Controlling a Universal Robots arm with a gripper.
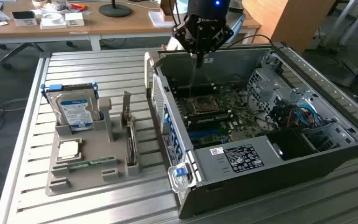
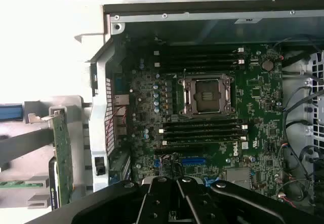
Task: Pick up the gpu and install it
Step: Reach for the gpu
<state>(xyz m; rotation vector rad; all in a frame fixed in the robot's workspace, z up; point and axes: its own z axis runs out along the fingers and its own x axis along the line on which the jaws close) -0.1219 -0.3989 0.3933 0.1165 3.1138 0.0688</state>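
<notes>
From the exterior view, I've got the gripper (image 1: pixel 197 62) hanging above the open computer case (image 1: pixel 272 182), over its back end, with the jaws pinched together and nothing between them. The gpu (image 1: pixel 131 144) stands on edge in the grey stand (image 1: pixel 86 179) on the exterior view's left, well apart from the gripper, with the hard drive (image 1: pixel 76 112) propped near it. So I read this as the very start of the pick, and the card is not yet touched. Over to the wrist view: I'm looking straight down on the motherboard (image 2: pixel 253 97), its empty processor socket (image 2: pixel 207 95) and a blue slot (image 2: pixel 193 160). The gpu (image 2: pixel 62 153) shows edge-on outside the case wall. By my reckoning, a grasp calls for jaws spread and squared up over that thin top edge.
</notes>
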